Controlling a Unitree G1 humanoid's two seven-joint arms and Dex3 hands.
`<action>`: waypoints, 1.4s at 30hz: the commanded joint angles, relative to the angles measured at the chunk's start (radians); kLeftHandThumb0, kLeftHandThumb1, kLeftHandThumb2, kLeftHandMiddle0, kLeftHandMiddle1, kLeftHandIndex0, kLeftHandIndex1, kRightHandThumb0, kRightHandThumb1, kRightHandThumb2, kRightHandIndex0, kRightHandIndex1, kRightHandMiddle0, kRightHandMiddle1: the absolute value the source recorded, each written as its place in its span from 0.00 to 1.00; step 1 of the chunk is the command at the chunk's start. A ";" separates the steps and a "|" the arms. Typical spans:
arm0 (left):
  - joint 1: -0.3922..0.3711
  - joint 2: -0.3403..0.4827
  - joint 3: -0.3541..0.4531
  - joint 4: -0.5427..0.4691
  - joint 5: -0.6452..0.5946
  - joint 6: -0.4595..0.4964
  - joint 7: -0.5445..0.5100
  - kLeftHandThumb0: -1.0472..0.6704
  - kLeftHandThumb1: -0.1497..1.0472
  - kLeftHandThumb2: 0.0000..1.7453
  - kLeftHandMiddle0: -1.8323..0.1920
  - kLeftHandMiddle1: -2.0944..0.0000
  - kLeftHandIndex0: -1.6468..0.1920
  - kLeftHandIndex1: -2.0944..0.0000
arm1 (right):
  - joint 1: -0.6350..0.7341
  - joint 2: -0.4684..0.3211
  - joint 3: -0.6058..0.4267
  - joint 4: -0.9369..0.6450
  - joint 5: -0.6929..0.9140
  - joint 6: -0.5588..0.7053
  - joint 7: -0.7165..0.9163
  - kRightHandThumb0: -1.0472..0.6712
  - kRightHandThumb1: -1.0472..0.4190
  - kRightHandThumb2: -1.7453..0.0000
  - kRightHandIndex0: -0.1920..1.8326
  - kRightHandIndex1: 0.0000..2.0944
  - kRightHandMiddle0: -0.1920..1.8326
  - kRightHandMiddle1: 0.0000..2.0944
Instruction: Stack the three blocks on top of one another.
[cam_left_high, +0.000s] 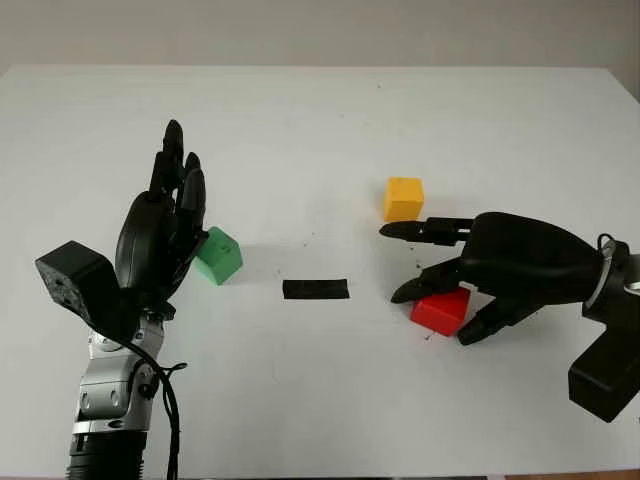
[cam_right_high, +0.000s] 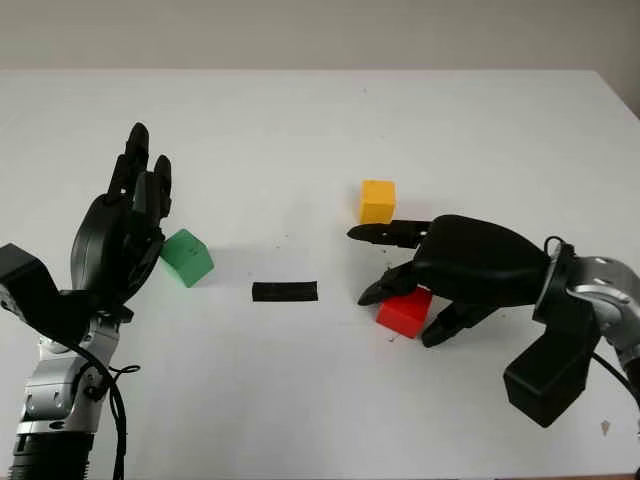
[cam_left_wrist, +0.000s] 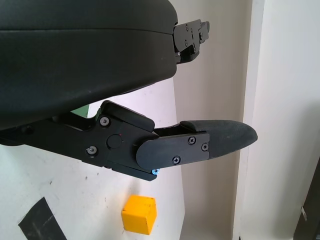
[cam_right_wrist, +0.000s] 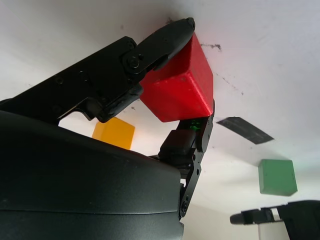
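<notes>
While the right hand (cam_left_high: 440, 270) closes its fingers (cam_right_wrist: 165, 37) around the red block (cam_right_wrist: 177, 90), pinching it on opposite faces against the white counter (cam_left_high: 320, 120), the grip looks set but the block is not yet lifted. To do this well, I judge it should rise straight up, keep the block level, and carry it over the yellow block (cam_left_high: 403, 198) just beyond. The left hand (cam_left_high: 165, 225) is open, upright beside the green block (cam_left_high: 218, 255); a black tape strip (cam_left_high: 316, 289) lies between.
</notes>
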 joint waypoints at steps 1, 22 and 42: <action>0.007 0.008 0.006 -0.022 -0.009 0.004 -0.004 0.17 1.00 0.31 1.00 1.00 1.00 1.00 | -0.032 0.004 -0.012 -0.001 -0.026 -0.008 -0.036 0.35 0.20 0.97 0.27 0.06 0.62 0.13; 0.014 -0.001 -0.004 -0.036 0.001 0.020 0.009 0.17 1.00 0.31 1.00 1.00 1.00 1.00 | -0.399 0.109 0.097 0.106 -0.034 0.066 -0.045 0.36 0.19 0.97 0.32 0.04 0.63 0.15; 0.032 -0.023 -0.004 -0.052 0.006 0.000 0.033 0.18 1.00 0.30 1.00 1.00 1.00 1.00 | -0.564 0.353 0.256 0.279 -0.126 0.002 -0.135 0.33 0.14 0.97 0.30 0.02 0.44 0.56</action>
